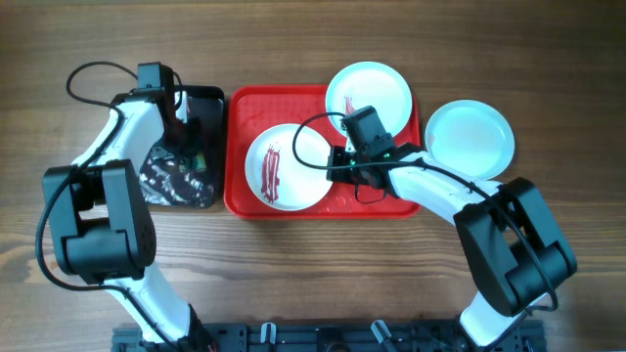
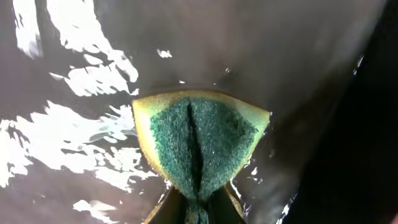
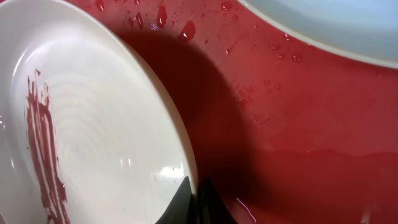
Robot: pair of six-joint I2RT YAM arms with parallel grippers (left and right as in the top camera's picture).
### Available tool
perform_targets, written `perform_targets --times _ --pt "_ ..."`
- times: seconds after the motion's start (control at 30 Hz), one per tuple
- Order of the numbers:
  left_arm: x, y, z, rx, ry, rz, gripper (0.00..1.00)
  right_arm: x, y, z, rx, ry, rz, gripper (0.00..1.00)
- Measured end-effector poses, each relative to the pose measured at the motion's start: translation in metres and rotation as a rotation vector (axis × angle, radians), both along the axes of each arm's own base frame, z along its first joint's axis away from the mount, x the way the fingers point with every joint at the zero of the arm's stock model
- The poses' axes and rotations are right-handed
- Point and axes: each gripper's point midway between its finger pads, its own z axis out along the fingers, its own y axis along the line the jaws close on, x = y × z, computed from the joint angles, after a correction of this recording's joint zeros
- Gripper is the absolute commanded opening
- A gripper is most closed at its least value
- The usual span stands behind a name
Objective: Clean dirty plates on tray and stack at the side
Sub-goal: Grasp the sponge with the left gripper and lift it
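Note:
A white plate [image 1: 286, 166] with dark red streaks lies on the red tray [image 1: 235, 147]; its right rim is tilted up. My right gripper [image 1: 337, 159] is shut on that rim, one finger inside and one under, as the right wrist view shows [image 3: 194, 198]. The plate fills the left of that view [image 3: 93, 130]. A mint-blue plate [image 1: 369, 95] with a small red streak rests on the tray's far right corner. A clean mint-blue plate [image 1: 469, 137] sits on the table right of the tray. My left gripper [image 2: 198, 208] is shut on a green-and-yellow sponge [image 2: 199, 143] over the black tray.
A smaller black tray [image 1: 186, 147], wet and glossy, stands left of the red tray, with my left arm over it. Red droplets and water spots lie on the red tray floor [image 3: 298, 124].

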Motion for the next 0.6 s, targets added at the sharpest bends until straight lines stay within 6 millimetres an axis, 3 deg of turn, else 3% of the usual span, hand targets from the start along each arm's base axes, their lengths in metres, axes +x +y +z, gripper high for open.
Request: perform_targets --times 0.17,0.33,0.4,0.6 --pt "0.006 -0.001 0.021 -0.008 -0.031 0.006 0.04 0.000 0.001 0.000 0.004 -0.001 0.002 0.04" --pt "0.022 -0.002 0.077 -0.009 -0.176 0.010 0.04 0.000 0.001 0.001 0.008 0.000 0.004 0.04" --pt "0.023 -0.002 0.088 -0.010 -0.200 0.009 0.04 0.000 0.001 0.001 0.008 0.001 0.004 0.04" --pt "0.019 -0.004 0.088 -0.021 -0.185 0.007 0.04 -0.001 0.002 0.001 0.010 0.002 0.006 0.04"
